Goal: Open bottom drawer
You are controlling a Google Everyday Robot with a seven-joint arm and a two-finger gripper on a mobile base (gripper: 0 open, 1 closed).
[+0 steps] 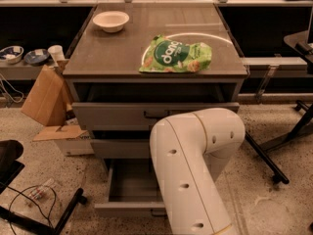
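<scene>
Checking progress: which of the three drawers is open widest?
The bottom drawer, its grey inside showing; the top and middle sit nearly shut. The gripper is hidden behind the arm.

Only one word can be read: "dang", in white letters on a dark green disc on the green snack bag (177, 56), lying on the table (112, 58) right of the white bowl (111, 20) (its smaller print is illegible). The gripper is hidden behind the white arm (195, 165).

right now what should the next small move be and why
The bottom drawer already stands well out, its grey inside showing, but probably lower the claw to it and pull it further open. The claw is hidden behind the arm, so its grip can't be checked.
</scene>
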